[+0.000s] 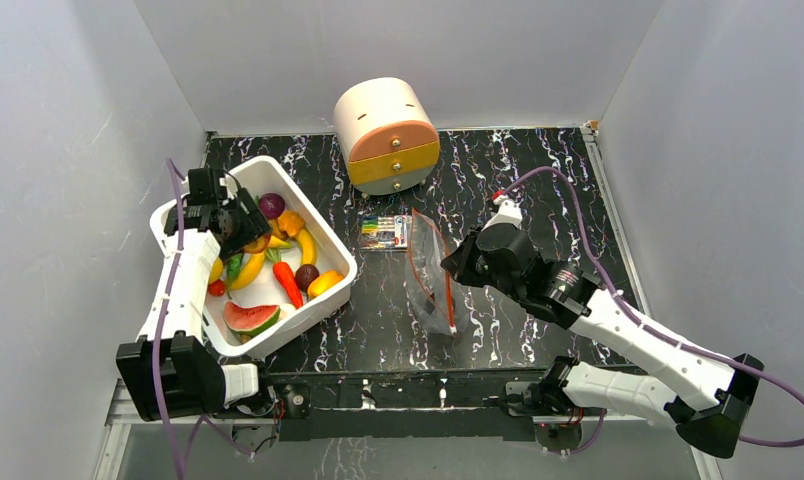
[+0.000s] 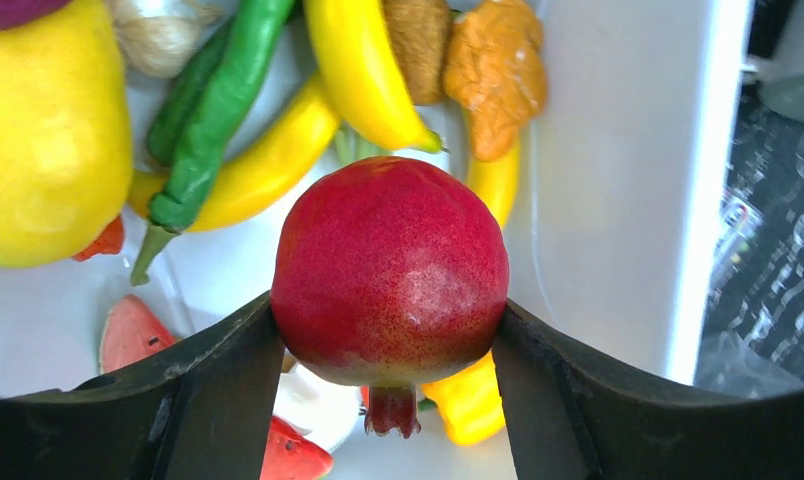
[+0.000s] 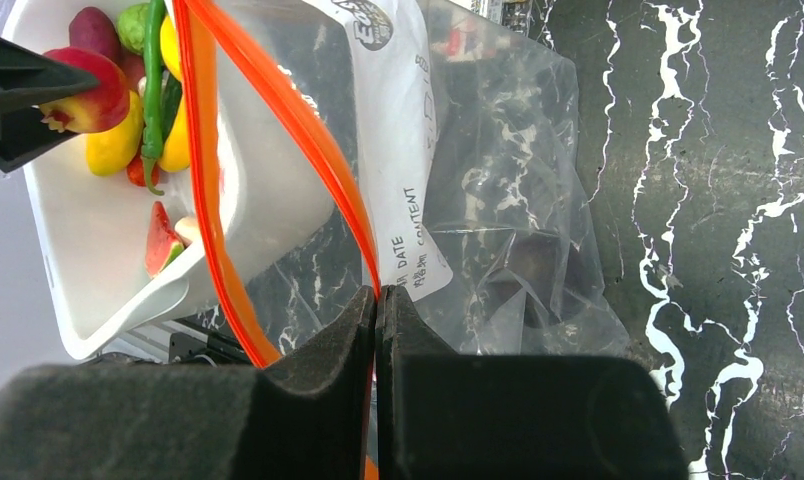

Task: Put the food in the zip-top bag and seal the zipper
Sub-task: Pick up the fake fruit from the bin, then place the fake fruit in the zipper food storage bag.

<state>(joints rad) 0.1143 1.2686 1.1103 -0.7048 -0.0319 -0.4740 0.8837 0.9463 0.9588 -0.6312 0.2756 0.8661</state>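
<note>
Left gripper (image 2: pixel 388 340) clamps red fruit (image 2: pixel 388 265) over white bin (image 2: pixel 618 180). Right gripper (image 3: pixel 376 300), jaws tight, pinches bag (image 3: pixel 498 200) at orange zipper (image 3: pixel 278 110), right of bin; mouth open.

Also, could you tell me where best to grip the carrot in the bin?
Probably across its thicker half, near the green top, from straight above: the carrot lies flat on the bin floor, long and narrow, so fingers span its width easily.
</note>
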